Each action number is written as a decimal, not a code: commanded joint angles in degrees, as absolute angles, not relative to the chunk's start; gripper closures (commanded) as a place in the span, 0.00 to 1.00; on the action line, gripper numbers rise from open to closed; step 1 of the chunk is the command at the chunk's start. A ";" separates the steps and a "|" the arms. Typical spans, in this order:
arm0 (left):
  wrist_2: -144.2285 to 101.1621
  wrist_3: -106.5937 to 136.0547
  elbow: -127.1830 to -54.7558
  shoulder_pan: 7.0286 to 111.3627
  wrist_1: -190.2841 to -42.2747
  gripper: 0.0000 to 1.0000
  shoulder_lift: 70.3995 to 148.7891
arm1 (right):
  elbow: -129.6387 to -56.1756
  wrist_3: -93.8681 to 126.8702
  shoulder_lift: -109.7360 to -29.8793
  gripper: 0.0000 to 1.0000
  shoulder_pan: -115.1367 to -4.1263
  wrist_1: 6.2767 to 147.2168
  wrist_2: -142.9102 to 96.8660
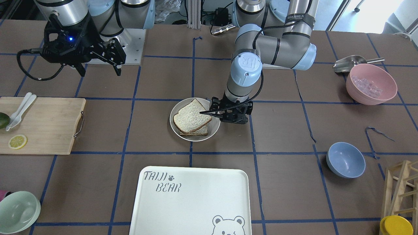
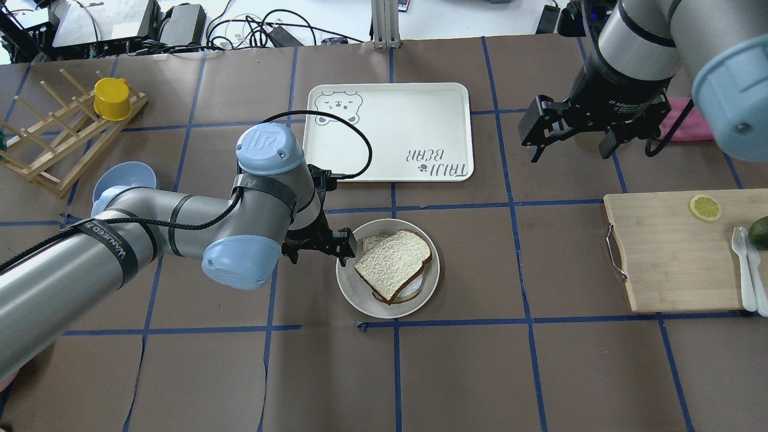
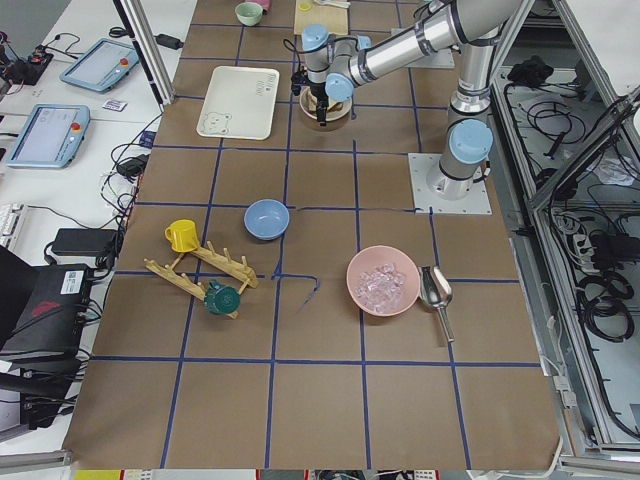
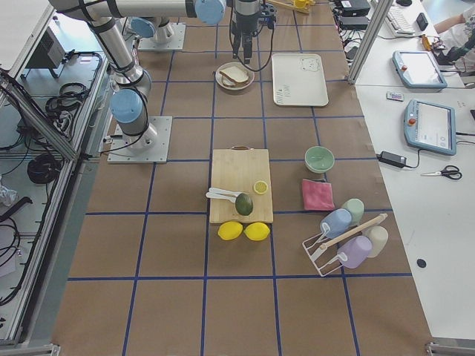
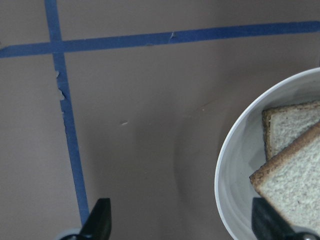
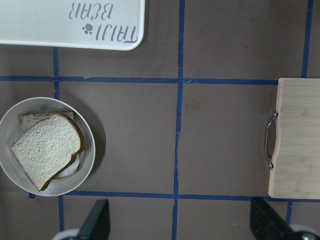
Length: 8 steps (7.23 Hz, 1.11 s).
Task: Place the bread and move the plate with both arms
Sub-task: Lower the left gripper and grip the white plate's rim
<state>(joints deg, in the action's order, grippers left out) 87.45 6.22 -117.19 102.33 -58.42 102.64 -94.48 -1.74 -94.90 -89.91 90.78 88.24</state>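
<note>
The bread (image 2: 393, 261) lies tilted on top of a darker slice (image 2: 374, 242) in the round cream plate (image 2: 366, 303), in the middle of the table. In the front view the bread (image 1: 191, 116) covers most of the plate (image 1: 214, 129). My left gripper (image 2: 318, 252) is low at the plate's edge and open. In its wrist view the plate's rim (image 5: 235, 170) passes between the two fingers, and one finger is over the bread (image 5: 295, 185). Well above the table, off to the side, my right gripper (image 2: 570, 147) hangs open and empty, looking down on the plate (image 6: 91, 150).
The white "TAIJI BEAR" tray (image 2: 390, 129) lies just beyond the plate. A wooden cutting board (image 2: 672, 252) with a lemon slice and cutlery is on my right. A blue bowl (image 1: 345, 160), a pink bowl (image 1: 371, 84) and a wooden rack (image 2: 54, 144) stand on my left.
</note>
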 commanded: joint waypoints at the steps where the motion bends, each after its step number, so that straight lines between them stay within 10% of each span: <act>1: 87.28 6.59 -119.52 102.66 -55.22 0.00 103.88 | -94.48 -1.67 -94.83 0.00 -89.91 90.70 88.24; 3: 87.28 9.92 -119.44 102.74 -53.09 0.03 105.29 | -94.48 -1.76 -94.83 0.00 -89.91 90.70 88.33; 8: 84.20 10.63 -119.36 102.74 -52.38 0.82 105.91 | -94.48 -1.85 -94.75 0.00 -89.91 90.62 88.42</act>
<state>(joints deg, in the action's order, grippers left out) 84.97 10.56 -119.46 102.74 -52.57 105.84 -94.48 -1.84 -94.76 -89.91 90.62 88.41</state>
